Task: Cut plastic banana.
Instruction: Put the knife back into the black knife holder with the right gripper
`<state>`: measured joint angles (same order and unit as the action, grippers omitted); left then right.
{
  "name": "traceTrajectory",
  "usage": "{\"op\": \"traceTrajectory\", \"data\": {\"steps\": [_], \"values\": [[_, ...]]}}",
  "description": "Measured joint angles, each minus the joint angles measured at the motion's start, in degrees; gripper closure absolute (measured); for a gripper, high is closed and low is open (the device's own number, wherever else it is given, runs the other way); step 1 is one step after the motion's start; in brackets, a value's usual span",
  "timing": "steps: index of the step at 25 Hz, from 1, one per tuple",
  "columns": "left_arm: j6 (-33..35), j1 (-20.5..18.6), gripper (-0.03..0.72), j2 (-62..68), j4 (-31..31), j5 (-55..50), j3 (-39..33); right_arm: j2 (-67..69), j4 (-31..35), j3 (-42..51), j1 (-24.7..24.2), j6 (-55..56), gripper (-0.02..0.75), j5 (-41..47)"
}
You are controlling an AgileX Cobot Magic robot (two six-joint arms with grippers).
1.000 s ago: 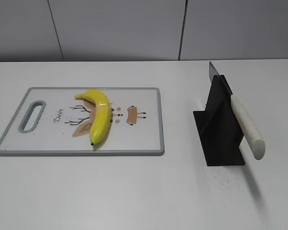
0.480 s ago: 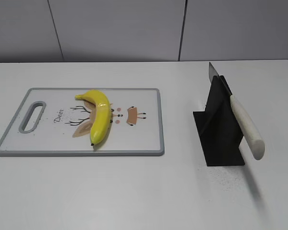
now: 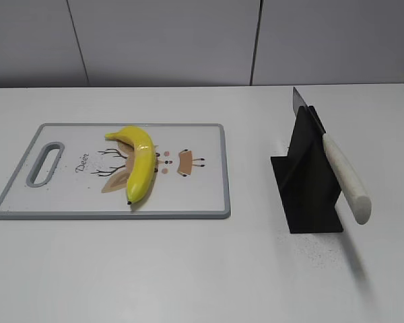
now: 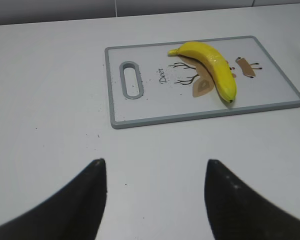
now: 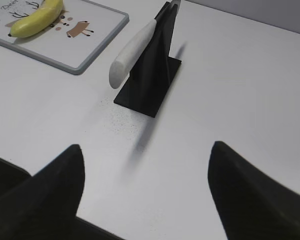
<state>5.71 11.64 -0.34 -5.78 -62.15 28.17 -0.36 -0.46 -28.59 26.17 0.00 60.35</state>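
A yellow plastic banana (image 3: 139, 161) lies on a white cutting board with a grey rim (image 3: 209, 195), left of centre; it also shows in the left wrist view (image 4: 210, 67) and the right wrist view (image 5: 35, 20). A knife with a white handle (image 3: 347, 182) rests slanted in a black stand (image 3: 310, 188) on the right, also in the right wrist view (image 5: 132, 52). My left gripper (image 4: 155, 165) is open and empty, well short of the board. My right gripper (image 5: 147, 150) is open and empty, short of the stand. Neither gripper shows in the exterior view.
The board (image 4: 140, 107) has a handle slot (image 4: 131, 80) at its left end and a deer drawing under the banana. The white table (image 3: 202, 269) ends at a grey wall (image 3: 188, 40) behind.
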Motion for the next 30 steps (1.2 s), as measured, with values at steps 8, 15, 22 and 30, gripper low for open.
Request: {"op": "traceTrajectory", "data": {"steps": [8, 15, 22, 30], "values": [[0.0, -0.06, 0.112, 0.0, 0.19, 0.0, 0.0, 0.0, 0.1, 0.0, -0.07, 0.0, 0.158, -0.05], [0.0, -1.94, 0.117, 0.0, 0.19, 0.0, 0.0, 0.0, 0.46, 0.0, -6.18, 0.0, 0.158, -0.05], [0.0, -8.99, 0.119, 0.0, 0.19, 0.0, 0.0, 0.0, 0.46, 0.0, -16.87, 0.0, 0.158, -0.05], [0.0, -11.32, 0.156, 0.0, 0.19, 0.0, 0.0, 0.0, 0.46, 0.0, -23.49, 0.0, 0.158, -0.05]]}}
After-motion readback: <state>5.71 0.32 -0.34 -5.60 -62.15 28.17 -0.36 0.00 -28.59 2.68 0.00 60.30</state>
